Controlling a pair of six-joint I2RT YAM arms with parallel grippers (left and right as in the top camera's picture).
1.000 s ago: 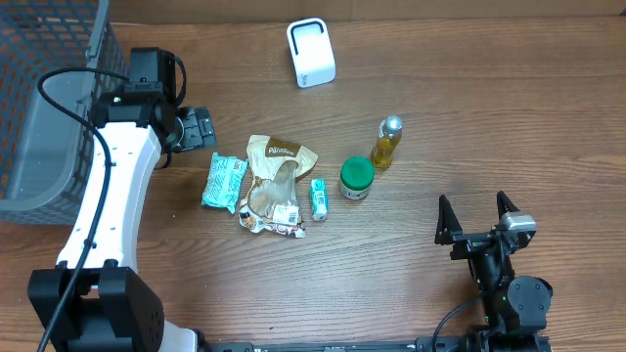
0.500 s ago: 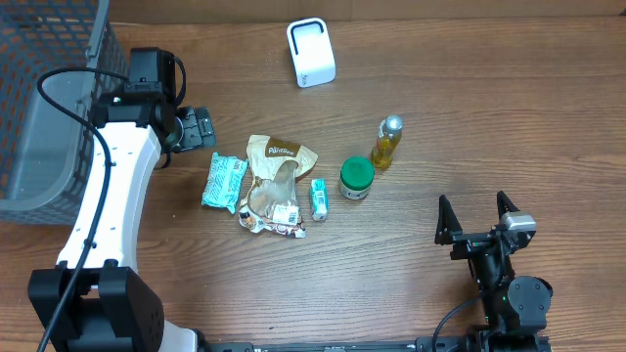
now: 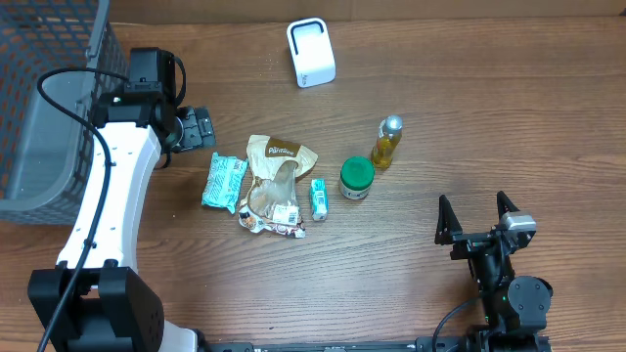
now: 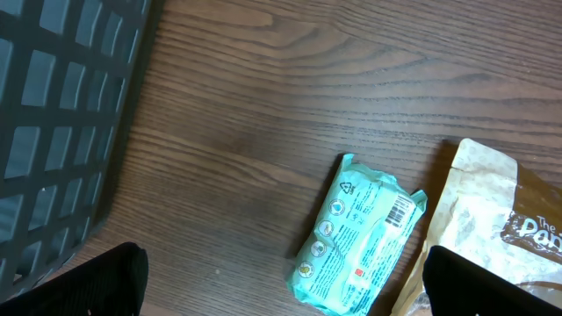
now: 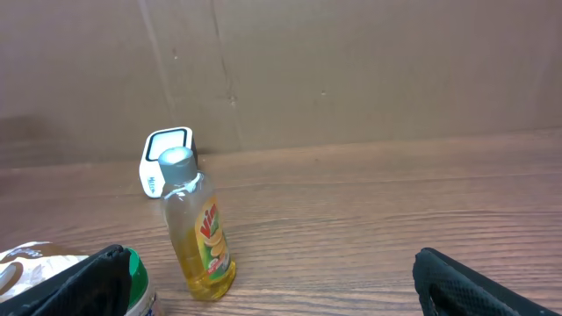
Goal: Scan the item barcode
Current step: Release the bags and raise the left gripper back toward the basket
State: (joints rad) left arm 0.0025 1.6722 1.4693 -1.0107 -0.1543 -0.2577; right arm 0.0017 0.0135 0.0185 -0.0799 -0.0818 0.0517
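Note:
Several items lie mid-table: a teal packet (image 3: 225,182), a tan snack bag (image 3: 276,178), a small green box (image 3: 319,198), a green-lidded jar (image 3: 357,179) and a yellow bottle (image 3: 387,143). The white scanner (image 3: 311,53) stands at the back. My left gripper (image 3: 207,128) hovers open, just up and left of the teal packet. In the left wrist view the packet (image 4: 360,237) shows a barcode, with the open left gripper (image 4: 285,283) empty above it. My right gripper (image 3: 472,205) rests open near the front right; its view holds the bottle (image 5: 200,228) and scanner (image 5: 165,161).
A grey mesh basket (image 3: 49,98) fills the far left, close beside the left arm; its wall (image 4: 61,114) shows in the left wrist view. A cardboard wall backs the table in the right wrist view. Bare wood lies between the right gripper and the items.

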